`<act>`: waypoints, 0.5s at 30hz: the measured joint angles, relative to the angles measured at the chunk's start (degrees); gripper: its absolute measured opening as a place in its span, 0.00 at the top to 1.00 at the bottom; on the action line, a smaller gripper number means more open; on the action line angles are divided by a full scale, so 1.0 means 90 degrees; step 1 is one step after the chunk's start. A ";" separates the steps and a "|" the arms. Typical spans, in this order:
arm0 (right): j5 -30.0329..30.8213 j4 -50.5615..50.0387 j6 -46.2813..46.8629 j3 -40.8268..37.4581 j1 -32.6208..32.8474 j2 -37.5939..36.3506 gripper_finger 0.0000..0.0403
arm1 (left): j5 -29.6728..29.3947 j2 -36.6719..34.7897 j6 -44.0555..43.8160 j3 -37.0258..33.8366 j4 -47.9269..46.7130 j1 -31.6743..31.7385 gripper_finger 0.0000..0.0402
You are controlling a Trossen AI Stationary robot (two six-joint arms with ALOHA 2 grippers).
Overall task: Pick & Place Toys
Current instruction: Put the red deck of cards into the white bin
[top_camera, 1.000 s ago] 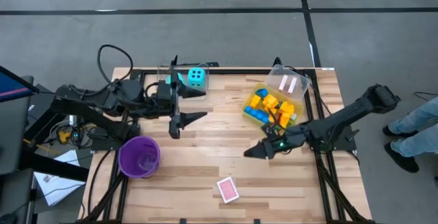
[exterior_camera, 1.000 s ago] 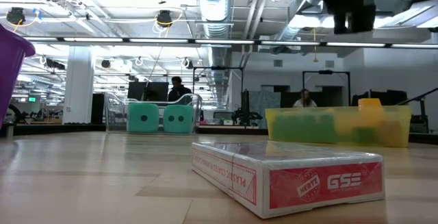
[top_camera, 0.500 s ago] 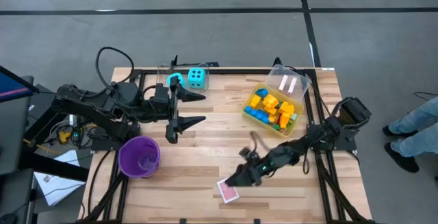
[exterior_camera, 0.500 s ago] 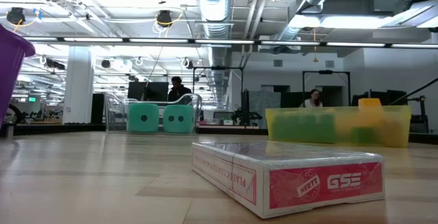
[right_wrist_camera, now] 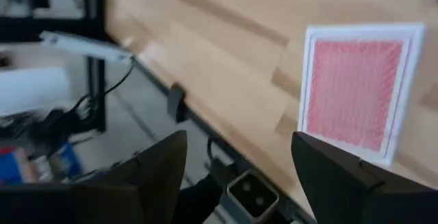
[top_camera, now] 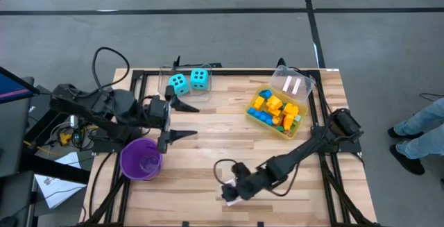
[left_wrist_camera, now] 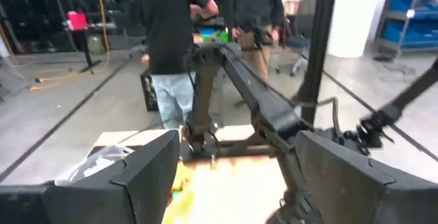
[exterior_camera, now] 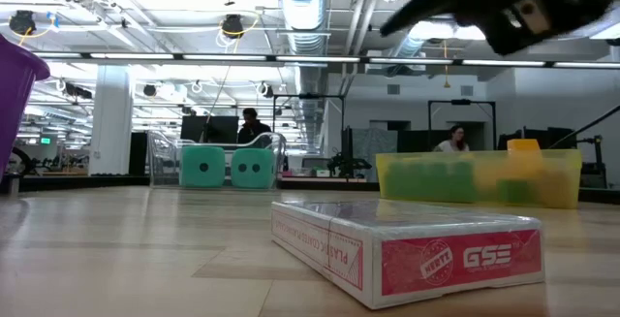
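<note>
Right claw (top_camera: 227, 191) is above pink cards (right_wrist_camera: 356, 90).

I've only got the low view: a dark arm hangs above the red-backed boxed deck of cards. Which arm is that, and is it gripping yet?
Observer: That's the right gripper, jaws open, holding nothing. The red-backed card deck lies ahead of its fingers, not between them.
Operator: Where's the other arm?
Observer: The left gripper hovers open between the purple plastic cup and the two cyan dice.
</note>
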 joint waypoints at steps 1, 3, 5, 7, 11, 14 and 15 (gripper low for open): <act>0.0028 -0.0371 0.0000 0.0262 -0.0041 0.0104 0.37 | 0.0003 -0.0033 0.0000 0.0000 -0.0088 -0.0028 0.29; 0.0034 -0.0885 -0.0002 0.0739 -0.0109 0.0380 0.37 | 0.0004 -0.0122 0.0000 0.0000 -0.0285 -0.0087 0.29; 0.0030 -0.1290 0.0000 0.0991 -0.0173 0.0651 0.37 | 0.0004 -0.0193 0.0000 0.0002 -0.0382 -0.0136 0.29; -0.0040 -0.1240 -0.0003 0.1116 -0.0225 0.0874 0.37 | 0.0004 -0.0274 0.0000 0.0001 -0.0616 -0.0192 0.29; -0.0070 -0.1358 0.0292 0.1124 -0.0231 0.1111 0.37 | 0.0021 -0.0423 -0.0025 0.0000 -0.0931 -0.0217 0.29; -0.0020 -0.1494 0.0428 0.1104 -0.0231 0.1143 0.37 | 0.0023 -0.0549 -0.0219 0.0000 -0.1138 -0.0217 0.29; -0.0015 -0.1515 0.0435 0.1124 -0.0231 0.1121 0.37 | 0.0021 -0.0576 -0.0308 0.0000 -0.1197 -0.0217 0.29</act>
